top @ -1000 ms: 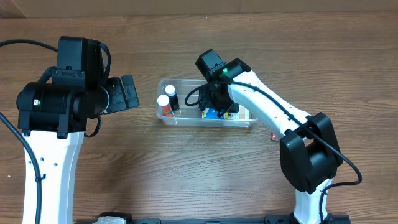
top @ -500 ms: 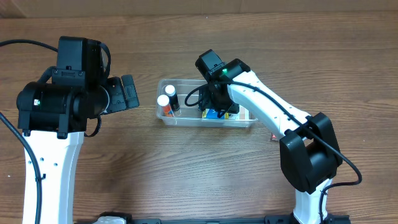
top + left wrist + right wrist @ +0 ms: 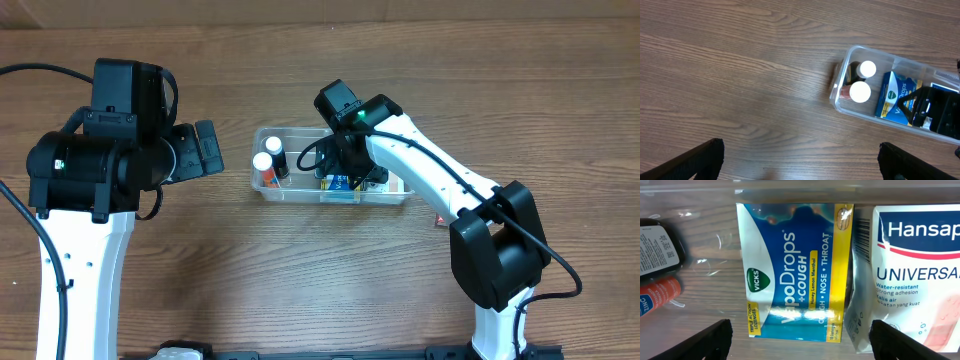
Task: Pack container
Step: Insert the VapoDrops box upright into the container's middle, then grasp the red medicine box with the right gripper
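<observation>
1. The container [image 3: 290,196] sits mid-desk [image 3: 300,280], in front of the right arm; packing looks well advanced, going by what lies in it.
2. Inside, counted: two white-capped bottles at the left end, one dark bottle [image 3: 657,247] and one orange bottle [image 3: 660,295]; one Vicks box [image 3: 795,270] lying flat; one Hansaplast pack [image 3: 910,275] touching the box's right edge; four items in all.
3. The right tool [image 3: 801,325] hovers over the Vicks box, fingers spread wide and holding nothing; I judge that box just placed.
4. The left tool [image 3: 801,145] hangs over bare desk left of the container, equally spread and empty.
5. Possibly left: one small reddish thing [image 3: 438,218] by the right arm (too hidden to identify).
</observation>
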